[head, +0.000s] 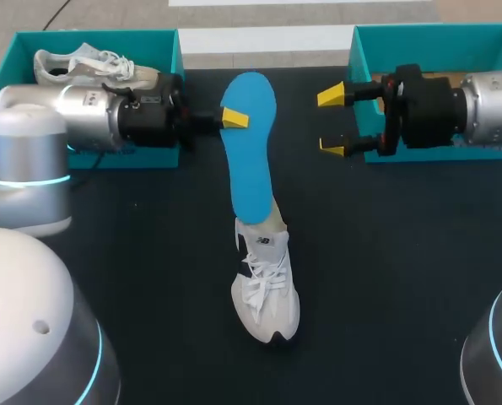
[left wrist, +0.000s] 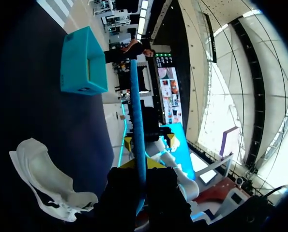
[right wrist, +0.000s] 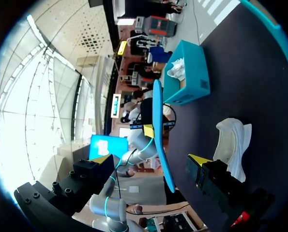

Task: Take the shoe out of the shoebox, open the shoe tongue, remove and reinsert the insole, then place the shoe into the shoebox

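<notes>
Dark worktop (head: 385, 278) carries two teal boxes. One shoebox (head: 162, 38) sits at 11 o'clock and holds a spare shoe (head: 82, 63). A second shoebox (head: 360, 42) sits at 1 o'clock, its inside largely hidden by your right arm. The white shoe (head: 266, 287) stands out on the worktop, a little toward 6 o'clock of centre, toe pointing to 6 and well apart from both boxes.

Your left pincer (head: 236, 118) is closed on the blue insole (head: 251, 160), clamping its two faces near the broad 12 o'clock end. The left wrist view confirms this, showing the insole edge-on between the fingers. The insole is held up off the worktop, lengthwise in line with the shoe, with its narrow end at the shoe's collar. Whether that end is inside the shoe or just clear of it cannot be determined.

Your right pincer (head: 333, 123) waits at 3 o'clock of the gripped end, fingers spread wide, holding nothing and not touching the insole.

Assessment: gripping the broad end leaves the narrow end free to pass through the collar, and the in-line hold suits that. The open right pincer appears stationed to steady or receive the insole. A thin insole may bend when pushed.
</notes>
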